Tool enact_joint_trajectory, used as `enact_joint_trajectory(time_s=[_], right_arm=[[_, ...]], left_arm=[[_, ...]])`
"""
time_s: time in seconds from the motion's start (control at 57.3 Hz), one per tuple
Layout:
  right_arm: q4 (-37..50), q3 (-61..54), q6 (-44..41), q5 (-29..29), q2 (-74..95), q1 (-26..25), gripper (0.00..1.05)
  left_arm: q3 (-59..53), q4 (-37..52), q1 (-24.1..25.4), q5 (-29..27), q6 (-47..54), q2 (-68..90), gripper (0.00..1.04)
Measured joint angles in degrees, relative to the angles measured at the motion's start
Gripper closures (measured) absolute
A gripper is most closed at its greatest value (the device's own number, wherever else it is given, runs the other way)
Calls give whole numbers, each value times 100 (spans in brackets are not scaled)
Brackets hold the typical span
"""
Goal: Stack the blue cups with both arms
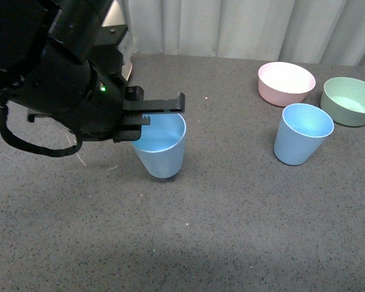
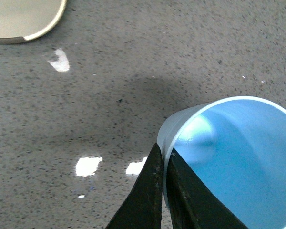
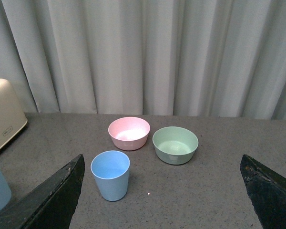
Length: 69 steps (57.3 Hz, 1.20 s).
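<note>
One light blue cup [image 1: 162,149] stands left of the table's middle, and my left gripper [image 1: 151,113] is shut on its near-left rim. In the left wrist view the two black fingers [image 2: 152,191] pinch the thin wall of this blue cup [image 2: 233,157], one outside and one inside. The second blue cup [image 1: 302,134] stands upright and free to the right; the right wrist view shows that cup [image 3: 110,174] ahead. My right gripper [image 3: 162,191] is open, its fingers wide apart with nothing between them, well back from that cup. The right arm is out of the front view.
A pink bowl [image 1: 286,83] and a green bowl [image 1: 350,100] sit behind the free cup at the back right. A cream toaster [image 3: 2,117] stands at the back left by the curtain. The table is grey and speckled.
</note>
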Motion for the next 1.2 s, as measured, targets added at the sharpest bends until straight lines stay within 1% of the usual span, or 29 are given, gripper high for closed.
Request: enact_joint_trajectory(time_s=[0.105, 0.244, 0.663, 0.838, 0.925, 0.995, 1.047, 1.117, 1.204], right_arm=[[0, 0, 0, 0, 0, 0, 10], [0, 0, 2, 0, 0, 0, 10], [0, 0, 2, 0, 0, 0, 10], [0, 0, 2, 0, 0, 0, 10], [0, 0, 0, 0, 0, 0, 10], [0, 0, 2, 0, 0, 0, 10], [0, 0, 2, 0, 0, 0, 10], [0, 0, 2, 0, 0, 0, 10], [0, 0, 0, 0, 0, 0, 10]], left_arm=[[177, -59, -199, -39, -61, 236, 101], [413, -116, -315, -39, -223, 463, 101], [730, -264, -431, -203, -564, 732, 100], [748, -409, -444, -208, -660, 671, 74], [754, -529, -422, -267, -752, 470, 56], [741, -531, -402, -372, -745, 321, 47], [704, -426, -378, -483, -745, 149, 38], [706, -376, -354, -522, -748, 17, 29], [706, -365, -332, -551, -748, -76, 15]])
